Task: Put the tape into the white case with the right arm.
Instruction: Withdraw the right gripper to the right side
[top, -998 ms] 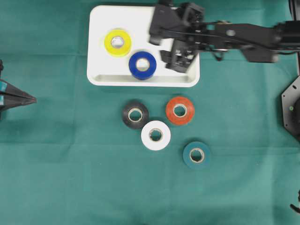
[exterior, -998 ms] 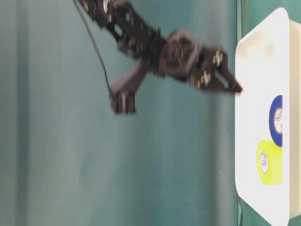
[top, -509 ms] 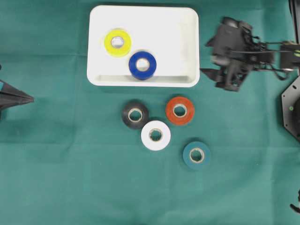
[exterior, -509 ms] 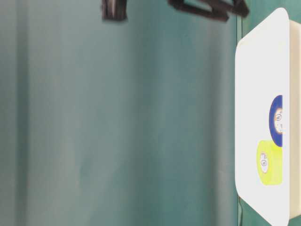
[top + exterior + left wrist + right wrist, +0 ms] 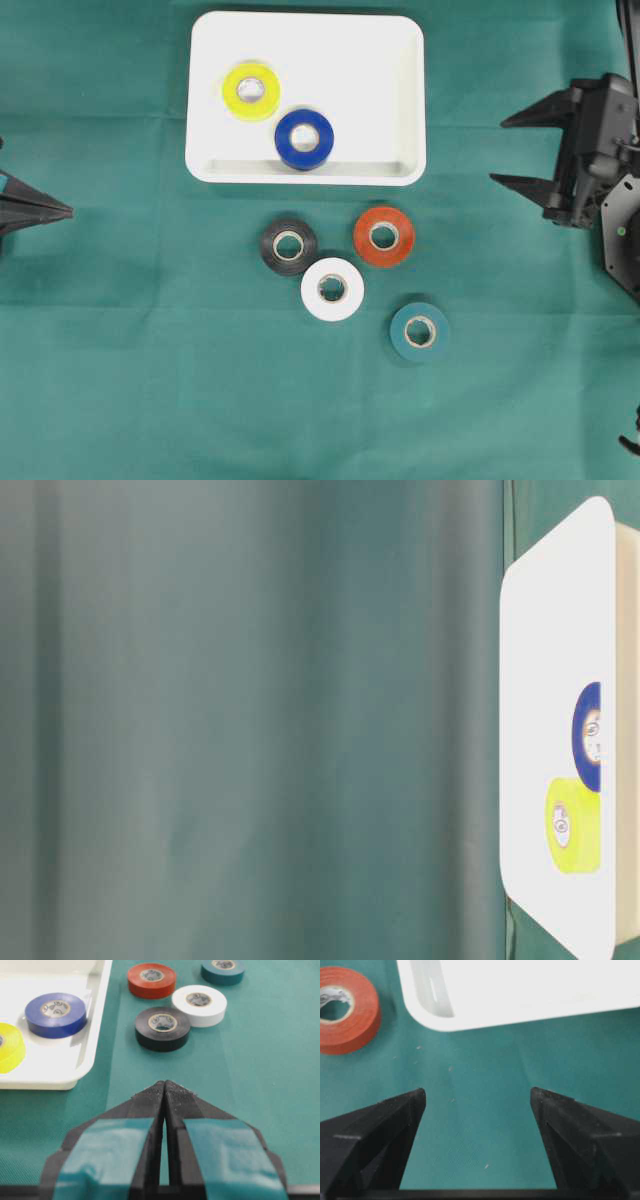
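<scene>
Tape rolls in blue [image 5: 304,139] and yellow [image 5: 250,91] lie inside the white case [image 5: 360,60], slightly apart, the blue one near the case's front rim, while black [image 5: 288,245], red [image 5: 384,236], white [image 5: 332,288] and teal [image 5: 419,331] rolls wait on the green cloth [image 5: 150,380]. We see the right gripper [image 5: 514,150], above the case a second ago, now pulled back to the right edge, well apart from everything. We judge one delivery finished and the next pick due. Its jaws stand spread wide, holding and touching nothing; the left gripper [image 5: 164,1086] is pressed together and idle.
</scene>
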Controlling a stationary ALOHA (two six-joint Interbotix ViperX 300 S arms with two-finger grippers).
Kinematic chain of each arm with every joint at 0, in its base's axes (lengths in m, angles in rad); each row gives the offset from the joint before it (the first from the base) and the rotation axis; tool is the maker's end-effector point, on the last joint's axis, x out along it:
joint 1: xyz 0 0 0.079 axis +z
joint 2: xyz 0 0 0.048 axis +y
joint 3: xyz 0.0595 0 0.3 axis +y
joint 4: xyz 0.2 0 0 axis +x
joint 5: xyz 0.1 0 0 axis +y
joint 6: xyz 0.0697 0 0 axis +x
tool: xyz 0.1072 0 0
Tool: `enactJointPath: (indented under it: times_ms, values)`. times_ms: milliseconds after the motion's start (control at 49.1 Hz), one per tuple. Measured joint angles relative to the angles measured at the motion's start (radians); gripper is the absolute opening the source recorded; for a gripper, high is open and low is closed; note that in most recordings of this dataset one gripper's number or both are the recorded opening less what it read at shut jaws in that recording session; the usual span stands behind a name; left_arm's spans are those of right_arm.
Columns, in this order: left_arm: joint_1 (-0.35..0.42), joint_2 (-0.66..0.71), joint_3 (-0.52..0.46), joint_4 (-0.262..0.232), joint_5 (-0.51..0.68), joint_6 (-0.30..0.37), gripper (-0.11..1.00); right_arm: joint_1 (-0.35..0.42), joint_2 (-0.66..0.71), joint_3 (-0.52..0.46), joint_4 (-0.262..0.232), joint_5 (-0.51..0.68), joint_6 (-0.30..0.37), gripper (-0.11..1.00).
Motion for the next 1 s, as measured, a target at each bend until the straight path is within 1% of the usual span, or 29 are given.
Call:
enactJointPath:
  times_ms: [183,265,407,570,733,998]
  values:
    - [0.011,0.000,0.000,0.000,0.000,-0.002,0.00,0.000,0.002,0.023,0.002,-0.074,0.003,0.53]
    - [0.011,0.000,0.000,0.002,0.000,0.000,0.00,0.014,0.021,0.023,0.002,-0.098,0.003,0.52]
    - [0.011,0.000,0.000,0.002,0.000,-0.002,0.00,0.087,0.048,0.026,0.002,-0.110,0.005,0.52]
    - [0.011,0.000,0.000,0.002,0.000,0.000,0.00,0.192,0.051,0.038,0.000,-0.112,0.005,0.52]
    - [0.011,0.000,0.000,0.002,0.000,-0.002,0.00,0.262,0.051,0.052,0.000,-0.110,0.005,0.52]
    - [0.011,0.002,0.000,0.002,-0.002,0.000,0.00,0.275,0.052,0.054,0.000,-0.103,0.005,0.52]
